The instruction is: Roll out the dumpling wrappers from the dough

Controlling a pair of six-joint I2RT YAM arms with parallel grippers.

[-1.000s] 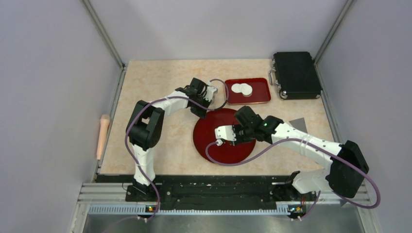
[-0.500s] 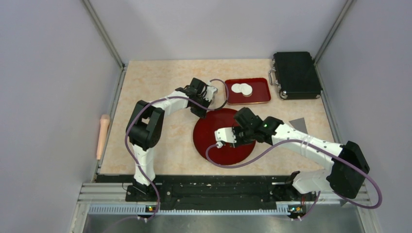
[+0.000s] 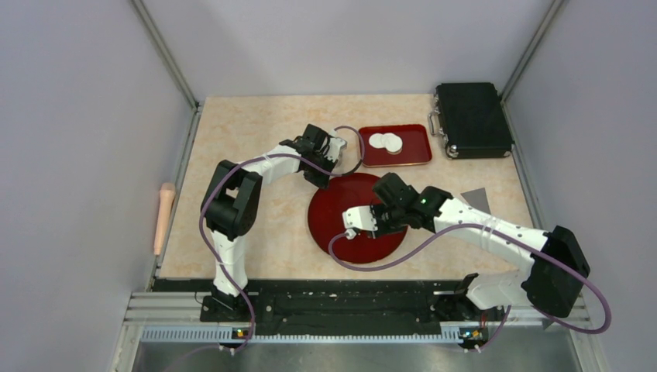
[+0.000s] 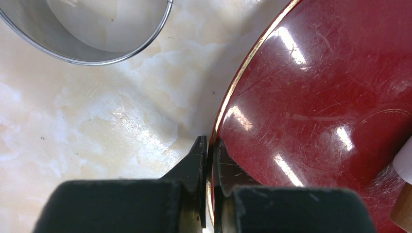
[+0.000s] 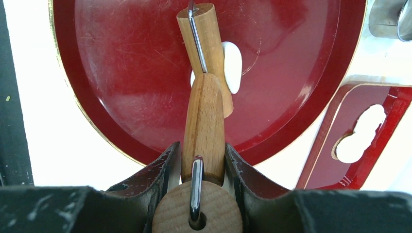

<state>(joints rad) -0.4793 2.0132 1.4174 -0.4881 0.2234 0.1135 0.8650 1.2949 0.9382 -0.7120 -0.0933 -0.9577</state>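
Left fingers [image 4: 198, 156]: closed, pinching the gold rim of the round red plate [image 4: 316, 97] on the counter [image 3: 256, 139], metal ring [image 4: 121, 53] near. Right fingers [image 5: 165, 170]: clamped on the handle of a wooden rolling pin [image 5: 204, 116], its roller lying across the dough [image 5: 233, 65], a small white lump on the plate. Dumpling wrappers [image 3: 385, 142]: three, overlapping, on the rectangular red tray [image 3: 414, 153].

No text, label, brand, number or sign can be read in any of the three views.
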